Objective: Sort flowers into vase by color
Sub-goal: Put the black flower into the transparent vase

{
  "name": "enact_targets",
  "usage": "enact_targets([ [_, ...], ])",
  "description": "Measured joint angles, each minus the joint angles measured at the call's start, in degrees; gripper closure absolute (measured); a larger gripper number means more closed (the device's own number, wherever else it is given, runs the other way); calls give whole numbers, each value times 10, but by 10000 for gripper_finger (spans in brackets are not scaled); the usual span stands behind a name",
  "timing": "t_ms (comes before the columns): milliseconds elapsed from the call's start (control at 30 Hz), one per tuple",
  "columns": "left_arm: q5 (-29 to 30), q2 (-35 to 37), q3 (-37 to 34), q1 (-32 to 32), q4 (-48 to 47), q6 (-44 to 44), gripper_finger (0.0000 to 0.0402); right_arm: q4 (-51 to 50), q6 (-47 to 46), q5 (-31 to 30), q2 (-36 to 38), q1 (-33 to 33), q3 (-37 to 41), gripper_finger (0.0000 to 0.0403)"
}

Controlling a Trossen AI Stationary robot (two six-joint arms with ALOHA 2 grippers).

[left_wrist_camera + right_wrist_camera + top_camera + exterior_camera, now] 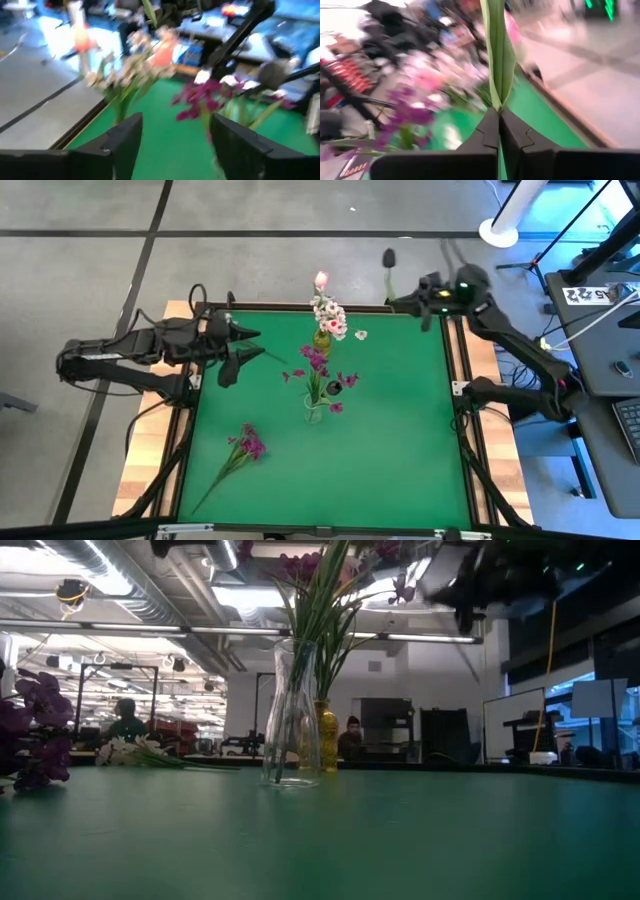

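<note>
A clear vase (315, 408) near the table's middle holds magenta-purple flowers (318, 363) on green stems. Just beyond it a yellow vase (322, 340) holds white and pale pink flowers (327, 310). One magenta sprig (245, 445) lies flat at the near left. A small white bloom (361, 335) lies right of the yellow vase. My right gripper (400, 298), over the table's far edge, is shut on a flower with a dark bloom (388, 258). My left gripper (245, 348) stands open left of the vases, with nothing between its fingers (125, 145). My right gripper pinches the flower's green stem and leaf (499, 95) between its two shut fingers (487, 132). The fingers lie about level and point from the table's right toward its left. The stem runs on past the fingertips, and the dark bloom is lifted clear of the table.
The green mat (400, 440) has bare room at the right and near side. A wooden frame (150, 440) borders it. In the low view, the clear vase (290, 710) and yellow vase (327, 735) stand mid-table, with purple blossoms (35, 730) near the left. People sit in the room behind.
</note>
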State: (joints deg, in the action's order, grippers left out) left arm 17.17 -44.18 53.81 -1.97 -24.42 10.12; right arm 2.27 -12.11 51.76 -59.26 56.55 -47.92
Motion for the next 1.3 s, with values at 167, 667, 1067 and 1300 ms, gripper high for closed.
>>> enact_targets([
  [167,-42,-1,-50,24,121,-34,175,77,-42,8,91,-34,-1,402],
  [667,-64,-37,-202,63,368,7,175,280,-16,-152,136,-344,-1,402],
  [1067,-29,-133,-202,113,275,91,175,464,23,-192,23,-479,-1,402],
  [1300,10,-187,-202,131,271,123,175,507,24,-193,-28,-522,-28,402],
])
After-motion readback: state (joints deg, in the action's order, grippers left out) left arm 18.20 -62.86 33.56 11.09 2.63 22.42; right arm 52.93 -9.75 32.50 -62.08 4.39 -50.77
